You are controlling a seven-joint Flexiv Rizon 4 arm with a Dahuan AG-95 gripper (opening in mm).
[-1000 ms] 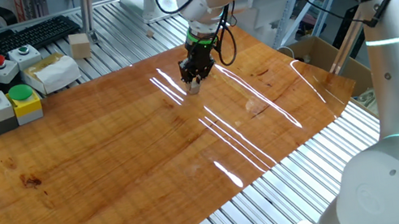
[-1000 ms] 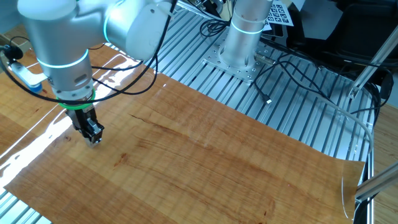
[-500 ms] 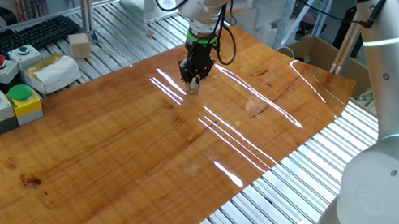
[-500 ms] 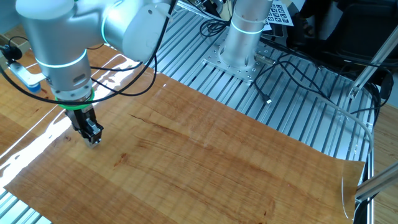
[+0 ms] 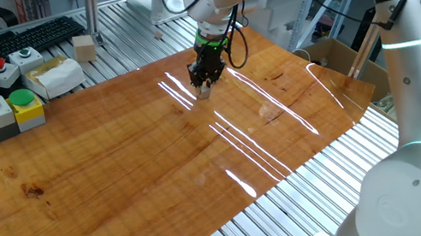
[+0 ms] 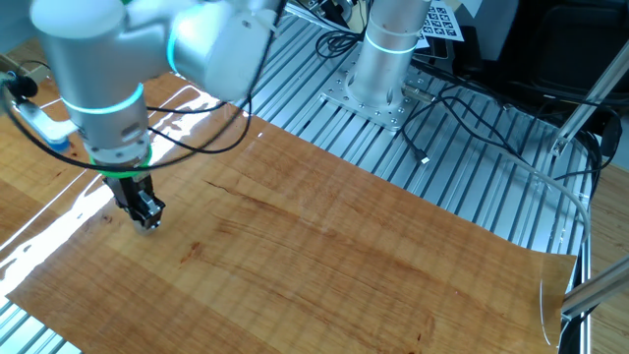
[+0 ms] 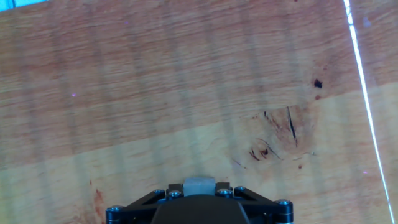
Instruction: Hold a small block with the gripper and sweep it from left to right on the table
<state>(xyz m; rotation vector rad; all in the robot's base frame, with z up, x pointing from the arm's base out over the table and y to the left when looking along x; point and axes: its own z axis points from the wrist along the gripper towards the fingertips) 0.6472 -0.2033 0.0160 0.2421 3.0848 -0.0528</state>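
I judged myself in the sweeping step: my gripper [image 5: 205, 87] pointed straight down at the table [image 5: 117, 178], between the glare streaks [image 5: 266, 138], low enough for the small block [image 5: 205, 91] to sit at the board's surface. My jaws stood narrowly apart, closed on that block, its pale top showing between them in the hand view [image 7: 198, 184]. The next move, I reckoned, called for dragging rightward across the streaks at level height with an unchanged grip.
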